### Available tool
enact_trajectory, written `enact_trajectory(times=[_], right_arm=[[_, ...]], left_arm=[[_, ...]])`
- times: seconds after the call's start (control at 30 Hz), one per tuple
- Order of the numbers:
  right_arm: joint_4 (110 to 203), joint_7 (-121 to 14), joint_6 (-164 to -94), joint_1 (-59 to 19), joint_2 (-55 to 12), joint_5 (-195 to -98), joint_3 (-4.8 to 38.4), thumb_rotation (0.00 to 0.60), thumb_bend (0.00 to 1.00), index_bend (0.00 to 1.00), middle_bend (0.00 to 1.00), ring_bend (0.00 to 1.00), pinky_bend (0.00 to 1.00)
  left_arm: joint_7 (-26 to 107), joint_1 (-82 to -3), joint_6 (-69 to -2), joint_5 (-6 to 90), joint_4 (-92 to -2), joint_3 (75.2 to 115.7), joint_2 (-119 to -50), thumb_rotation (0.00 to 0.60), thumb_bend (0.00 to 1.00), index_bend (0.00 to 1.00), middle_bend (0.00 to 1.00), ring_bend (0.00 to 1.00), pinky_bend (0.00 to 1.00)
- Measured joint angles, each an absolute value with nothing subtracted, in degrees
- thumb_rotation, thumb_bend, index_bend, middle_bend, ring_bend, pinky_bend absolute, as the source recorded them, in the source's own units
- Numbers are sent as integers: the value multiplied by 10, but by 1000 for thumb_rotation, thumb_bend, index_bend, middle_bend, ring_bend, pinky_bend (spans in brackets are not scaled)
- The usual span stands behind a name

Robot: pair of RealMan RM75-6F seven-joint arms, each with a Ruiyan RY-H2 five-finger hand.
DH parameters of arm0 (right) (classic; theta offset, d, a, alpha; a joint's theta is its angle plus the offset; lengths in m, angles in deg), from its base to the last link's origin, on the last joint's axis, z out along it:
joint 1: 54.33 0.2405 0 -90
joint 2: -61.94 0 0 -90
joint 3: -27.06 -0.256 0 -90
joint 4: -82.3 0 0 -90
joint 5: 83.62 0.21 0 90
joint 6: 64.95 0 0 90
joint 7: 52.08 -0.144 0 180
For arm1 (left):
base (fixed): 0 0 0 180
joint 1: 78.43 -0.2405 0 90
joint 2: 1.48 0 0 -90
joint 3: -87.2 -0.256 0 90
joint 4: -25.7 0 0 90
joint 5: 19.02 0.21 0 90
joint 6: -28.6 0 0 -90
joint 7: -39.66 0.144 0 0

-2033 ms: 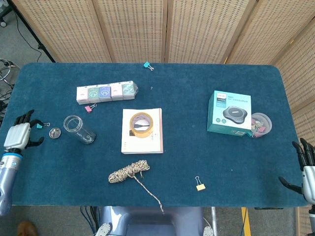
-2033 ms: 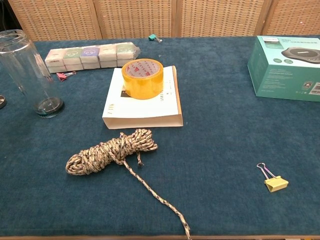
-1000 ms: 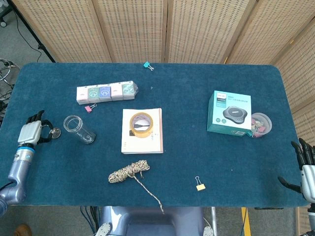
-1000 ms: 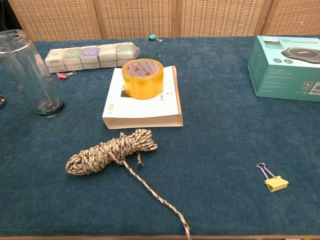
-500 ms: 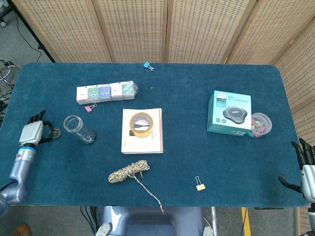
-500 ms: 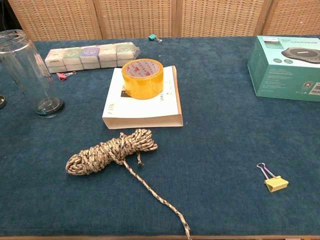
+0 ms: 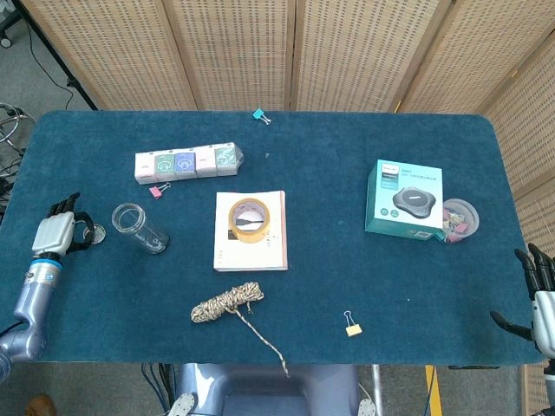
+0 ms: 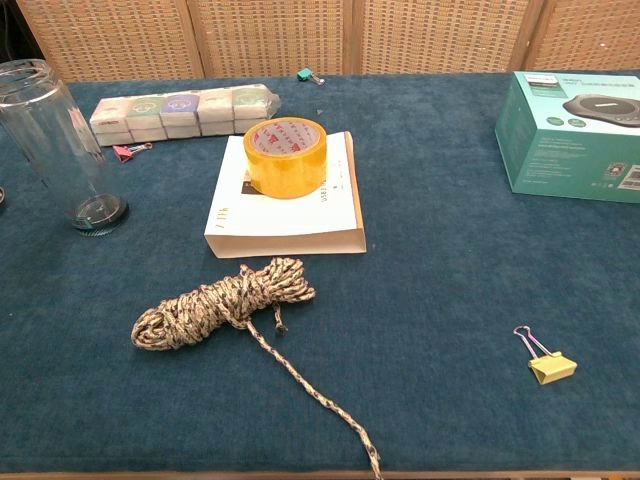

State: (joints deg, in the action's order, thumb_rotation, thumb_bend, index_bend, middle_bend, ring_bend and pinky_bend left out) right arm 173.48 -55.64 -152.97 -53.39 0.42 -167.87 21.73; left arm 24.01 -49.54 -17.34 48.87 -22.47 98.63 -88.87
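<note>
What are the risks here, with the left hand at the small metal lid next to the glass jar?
The left hand has its fingers on the small metal lid, which lies close beside the upright glass jar. A sideways motion might knock the jar over, and it could roll. The lid is flat and small, so the fingers may slip off it. The hand also works near the table's left edge, so a pushed lid might slide off.

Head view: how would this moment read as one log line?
left hand: touching small lid beside glass jar | right hand: open, table edge, holding nothing
</note>
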Motion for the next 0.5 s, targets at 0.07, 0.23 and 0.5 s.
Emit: enact_trajectory(times=[0.07,0.23,0.5], right_arm=[[1735,-557,-1530,-534,5,-1680,218,600,0,0,0,0,0],[1737,-558,-1530,-534,5,-1680,218,600,0,0,0,0,0],[1740,-562,-1532,-535,7,-1683,219,600,0,0,0,0,0]], left_arm=[[237,-498,-181,491,-238,988,-879,600,463,614,0,0,0],[227,-505,-205,500,-283,992,-848,600,463,614,0,0,0],[203,-520,-255,528,-397,998,-770,600,457,614,0,0,0]])
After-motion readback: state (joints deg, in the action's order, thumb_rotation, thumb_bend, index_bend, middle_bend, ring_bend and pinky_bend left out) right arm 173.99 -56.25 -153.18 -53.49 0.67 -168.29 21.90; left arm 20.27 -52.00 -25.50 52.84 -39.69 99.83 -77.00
